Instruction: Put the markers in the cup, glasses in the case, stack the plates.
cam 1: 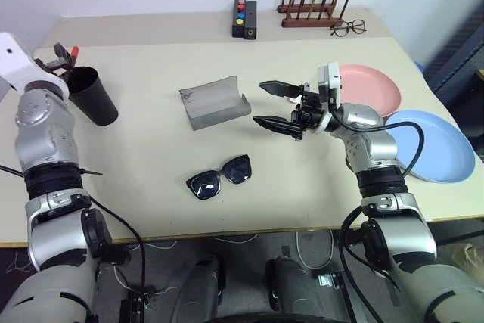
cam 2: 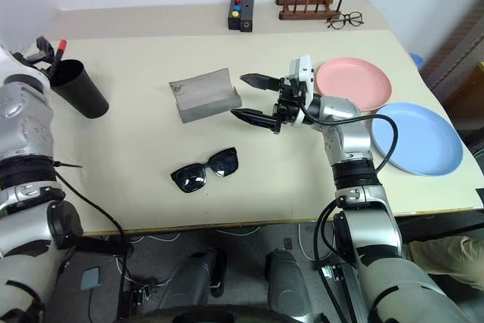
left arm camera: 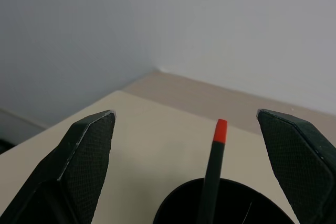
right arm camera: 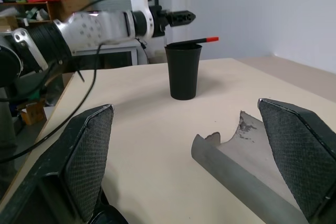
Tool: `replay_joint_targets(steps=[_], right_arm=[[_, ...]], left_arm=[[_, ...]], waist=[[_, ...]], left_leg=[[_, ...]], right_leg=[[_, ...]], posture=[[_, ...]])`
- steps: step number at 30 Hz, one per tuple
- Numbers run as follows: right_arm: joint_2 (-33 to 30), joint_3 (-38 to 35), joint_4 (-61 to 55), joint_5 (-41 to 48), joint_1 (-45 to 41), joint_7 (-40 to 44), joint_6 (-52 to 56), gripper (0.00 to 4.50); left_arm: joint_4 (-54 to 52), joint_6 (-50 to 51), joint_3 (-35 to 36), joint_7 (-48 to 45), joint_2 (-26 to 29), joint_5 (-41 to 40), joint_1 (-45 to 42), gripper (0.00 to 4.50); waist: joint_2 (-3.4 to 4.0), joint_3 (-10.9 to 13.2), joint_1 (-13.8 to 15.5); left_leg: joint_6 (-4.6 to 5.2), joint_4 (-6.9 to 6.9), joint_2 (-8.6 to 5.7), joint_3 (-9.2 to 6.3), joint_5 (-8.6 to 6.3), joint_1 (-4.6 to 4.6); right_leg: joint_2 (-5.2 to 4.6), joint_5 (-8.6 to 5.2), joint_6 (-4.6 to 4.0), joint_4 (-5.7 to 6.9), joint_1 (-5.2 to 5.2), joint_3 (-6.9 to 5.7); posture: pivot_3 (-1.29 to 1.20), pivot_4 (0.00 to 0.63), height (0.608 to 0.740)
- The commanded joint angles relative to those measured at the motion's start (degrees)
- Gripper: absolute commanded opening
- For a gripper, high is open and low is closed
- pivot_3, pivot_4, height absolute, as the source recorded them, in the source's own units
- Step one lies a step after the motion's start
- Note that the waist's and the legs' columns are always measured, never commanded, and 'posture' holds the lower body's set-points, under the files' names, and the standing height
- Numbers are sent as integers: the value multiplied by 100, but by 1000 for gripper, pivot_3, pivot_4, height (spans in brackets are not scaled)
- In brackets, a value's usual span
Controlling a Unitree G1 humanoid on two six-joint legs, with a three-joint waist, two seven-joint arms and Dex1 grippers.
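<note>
The black cup (cam 1: 92, 96) stands at the table's far left. A dark marker with a red cap (cam 1: 73, 52) leans inside it, its tip sticking out over the rim. My left gripper (cam 1: 57, 61) hovers open just above the cup's rim, its fingers (left arm camera: 86, 156) on either side of the marker (left arm camera: 213, 171) without touching it. The grey case (cam 1: 215, 101) lies open mid-table, and the black sunglasses (cam 1: 219, 177) lie in front of it. To the case's right, my right gripper (cam 1: 275, 105) is open and empty, pointing at the case. The pink plate (cam 1: 372, 88) and blue plate (cam 1: 432, 145) lie side by side at the right.
A black box with coloured buttons (cam 1: 243, 19), a wooden peg rack (cam 1: 310, 7) and wire-framed eyeglasses (cam 1: 348, 28) sit along the table's back edge. The blue plate reaches close to the table's right edge.
</note>
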Motion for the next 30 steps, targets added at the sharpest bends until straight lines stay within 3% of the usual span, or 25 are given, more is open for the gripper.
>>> replay_joint_targets(steps=[1, 8, 14, 30], right_arm=[[-25, -49, 15, 24, -177, 7, -141, 4500], [8, -38, 151, 5, -254, 45, -226, 4500], [19, -49, 206, -9, -277, 62, -269, 4500], [23, -57, 302, -19, -297, 60, -361, 4500]], left_arm=[[-845, 930, 33, 24, 285, -131, -91, 4407], [-1263, 3268, -139, -120, 860, -308, -672, 4407], [-683, 4685, -393, -314, 1319, -172, -1462, 4407], [993, 4748, -779, -423, 1060, 554, -2366, 4407]], waist=[[-1, 0, 10], [-2, 1, -1], [-2, 2, -16], [-4, 3, -7]], left_leg=[[0, 3, 0, 0, 0, 0], [-1, 3, 0, -2, 0, 0], [-27, -1, -1, -1, 15, 1], [-31, -1, -1, 0, 17, 0]], right_leg=[[0, 0, 0, 0, 1, 0], [3, 0, 0, 1, 1, 1], [5, 0, 0, 0, 0, 1], [4, 0, 0, 0, -1, 2]], posture=[[0, 150, 740], [0, 150, 740], [0, 150, 740], [0, 150, 740]])
